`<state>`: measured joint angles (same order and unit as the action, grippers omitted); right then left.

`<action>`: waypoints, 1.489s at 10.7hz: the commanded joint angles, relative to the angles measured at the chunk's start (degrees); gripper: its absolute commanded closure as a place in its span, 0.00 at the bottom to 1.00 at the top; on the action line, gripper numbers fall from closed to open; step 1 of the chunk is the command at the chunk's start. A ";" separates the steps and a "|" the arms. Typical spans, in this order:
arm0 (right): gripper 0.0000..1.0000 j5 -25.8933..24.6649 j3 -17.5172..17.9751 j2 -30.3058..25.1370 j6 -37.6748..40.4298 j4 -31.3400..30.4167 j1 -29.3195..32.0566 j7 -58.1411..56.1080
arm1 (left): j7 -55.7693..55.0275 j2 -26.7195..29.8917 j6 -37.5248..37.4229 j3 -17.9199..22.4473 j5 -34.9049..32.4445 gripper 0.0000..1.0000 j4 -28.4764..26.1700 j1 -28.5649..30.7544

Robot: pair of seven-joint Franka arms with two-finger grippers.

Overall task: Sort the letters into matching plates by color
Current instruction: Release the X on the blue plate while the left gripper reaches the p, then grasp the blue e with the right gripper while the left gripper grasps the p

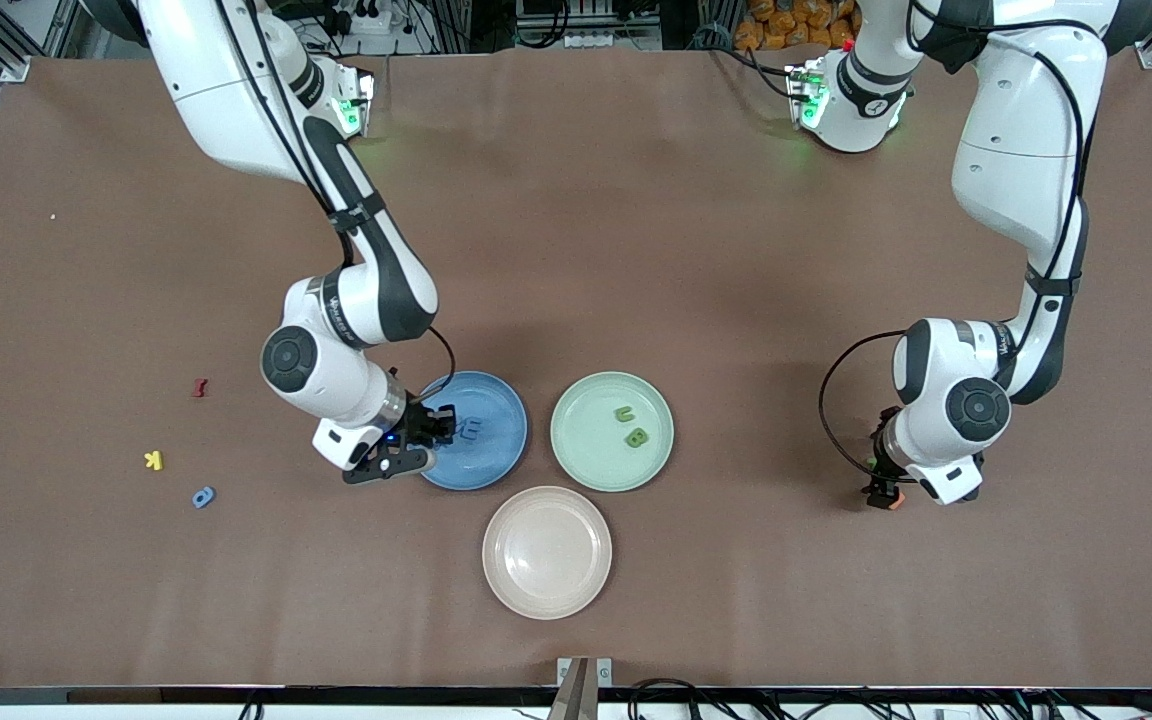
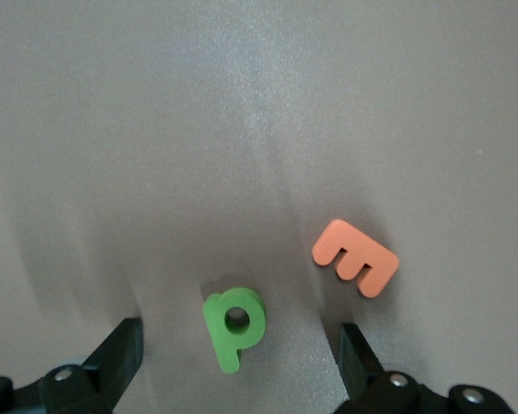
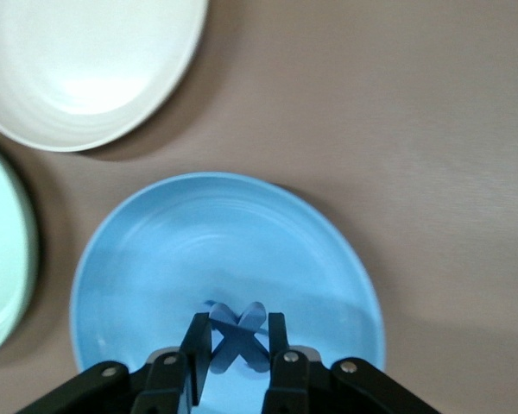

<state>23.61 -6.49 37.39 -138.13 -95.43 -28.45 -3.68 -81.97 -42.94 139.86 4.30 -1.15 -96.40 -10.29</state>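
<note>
A blue letter (image 3: 236, 338) is being released over the blue plate (image 3: 155, 250) for matching, while the left gripper (image 2: 242, 362) is spread around a green letter (image 2: 234, 325).

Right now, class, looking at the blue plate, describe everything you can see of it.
The blue plate is round, shallow and rimmed, medium blue with a smooth, faintly ringed surface. It rests flat on the brown table, beside the mint green plate and the beige-pink plate, touching neither. The right gripper is over it, its fingers on either side of a blue letter low in the plate; whether that letter already rests on the plate cannot be told.
</note>
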 commanded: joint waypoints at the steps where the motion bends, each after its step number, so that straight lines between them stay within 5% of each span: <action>1: 0.00 0.04 0.78 0.14 0.40 1.74 0.15 -1.14 | 1.20 -0.04 0.41 -0.17 -1.40 0.00 0.15 1.32; 11: 0.00 -0.23 -7.56 -0.21 2.85 1.92 11.56 -26.81 | 2.25 -0.04 0.41 -0.26 -1.40 0.00 0.33 1.58; 12: 0.00 -0.32 -8.09 -0.21 3.39 1.92 13.06 -26.82 | 2.25 -0.13 0.41 -0.17 -1.40 0.22 0.42 1.41; 13: 0.00 -0.32 -8.88 -0.12 3.39 1.92 13.94 -26.73 | 1.30 -0.04 0.41 -0.26 -1.05 0.91 0.51 1.41; 14: 0.00 -0.24 -9.93 -0.04 3.65 1.92 14.91 -26.64 | 1.72 -0.04 0.41 -0.26 -1.23 1.00 0.33 1.41; 16: 0.00 0.11 -11.78 0.58 4.00 1.83 16.67 -25.25 | 1.64 -0.04 0.41 -0.26 -1.23 1.00 0.51 1.32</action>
<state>23.45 -17.02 37.50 -135.13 -93.90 -13.51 -29.94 -80.01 -42.51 140.18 4.26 -1.15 -95.68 -9.07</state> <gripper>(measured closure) 0.000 0.467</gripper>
